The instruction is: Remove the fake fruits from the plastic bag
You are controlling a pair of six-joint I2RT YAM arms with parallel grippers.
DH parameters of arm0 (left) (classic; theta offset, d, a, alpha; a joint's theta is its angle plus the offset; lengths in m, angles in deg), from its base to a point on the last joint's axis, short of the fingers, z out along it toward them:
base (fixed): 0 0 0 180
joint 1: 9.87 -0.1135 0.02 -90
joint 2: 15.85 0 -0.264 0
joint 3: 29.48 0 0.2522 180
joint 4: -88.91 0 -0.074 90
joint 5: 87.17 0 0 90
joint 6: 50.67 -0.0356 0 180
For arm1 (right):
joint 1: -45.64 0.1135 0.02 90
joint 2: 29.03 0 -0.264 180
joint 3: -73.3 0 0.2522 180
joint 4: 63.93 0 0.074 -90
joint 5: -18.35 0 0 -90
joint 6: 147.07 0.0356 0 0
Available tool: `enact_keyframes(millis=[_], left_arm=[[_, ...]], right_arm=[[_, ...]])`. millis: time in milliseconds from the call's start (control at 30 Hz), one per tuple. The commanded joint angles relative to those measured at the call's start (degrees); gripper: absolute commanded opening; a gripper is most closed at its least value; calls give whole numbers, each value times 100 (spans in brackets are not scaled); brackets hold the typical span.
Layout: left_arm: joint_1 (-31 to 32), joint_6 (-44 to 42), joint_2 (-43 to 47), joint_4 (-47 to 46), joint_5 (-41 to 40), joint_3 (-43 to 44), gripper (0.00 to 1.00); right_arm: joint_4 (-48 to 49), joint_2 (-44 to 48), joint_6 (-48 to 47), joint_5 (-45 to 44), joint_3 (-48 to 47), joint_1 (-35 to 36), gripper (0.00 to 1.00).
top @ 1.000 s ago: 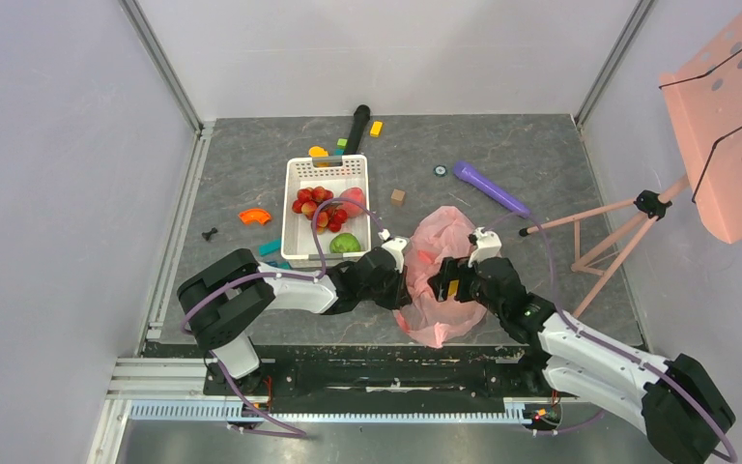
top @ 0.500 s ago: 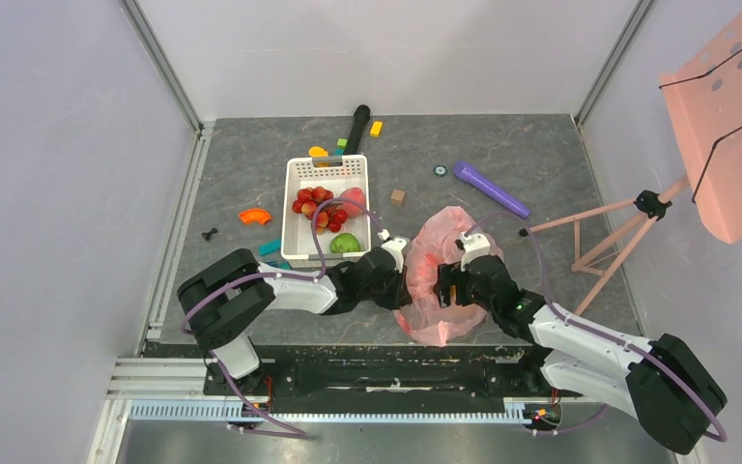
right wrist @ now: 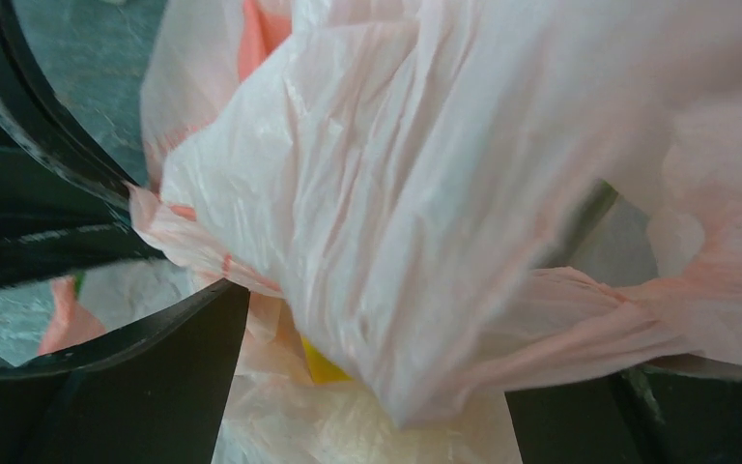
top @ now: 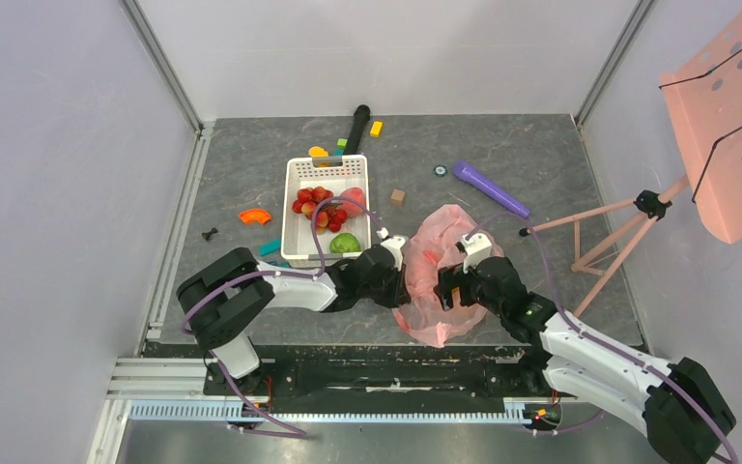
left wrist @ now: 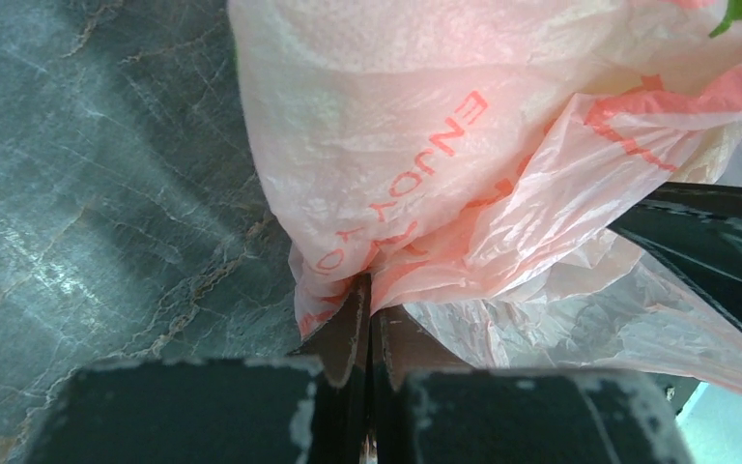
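The pink plastic bag (top: 442,242) lies crumpled on the grey table between my two grippers. My left gripper (top: 403,263) is shut on a fold of the bag's edge (left wrist: 415,193); the jaws (left wrist: 370,295) meet with film pinched between them. My right gripper (top: 448,283) is open, its fingers (right wrist: 169,382) spread wide around loose bag folds (right wrist: 425,213). A yellow bit of fruit (right wrist: 321,366) shows under the film, and a green leaf (left wrist: 740,12) shows through the bag. Red berries (top: 319,201), a pink-red fruit (top: 354,195) and a green apple (top: 346,243) lie in the white basket (top: 290,208).
A purple cylinder (top: 490,188) lies behind the bag, and a pink stand (top: 618,232) is at the right. A black cylinder (top: 357,126), small blocks (top: 398,196) and an orange piece (top: 254,217) lie around the basket.
My right gripper turned a little but stayed almost in place, and the bag lies much as before. My left gripper has stayed put, still pinching the bag.
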Motion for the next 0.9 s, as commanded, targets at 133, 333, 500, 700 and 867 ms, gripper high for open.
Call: enact_keyframes(millis=[133,333,500,700,867], left_arm=[[-163,-96,-110,503,-73,39,2],[-182,-115,-115,512,-49,28,2],[-206,-122,-51,512,-67,-58,2],[-235,-119,13,512,-66,-132,2],[-249,-135,33,512,-50,-137,2]], right_arm=[[-274,-476,-538,151,-338,-46,92],[-71,-856,-513,79,-488,-97,75],[150,-1231,-496,93,-440,-169,74],[156,-1687,-487,49,-457,-208,78],[56,-1412,-523,175,-539,-206,54]])
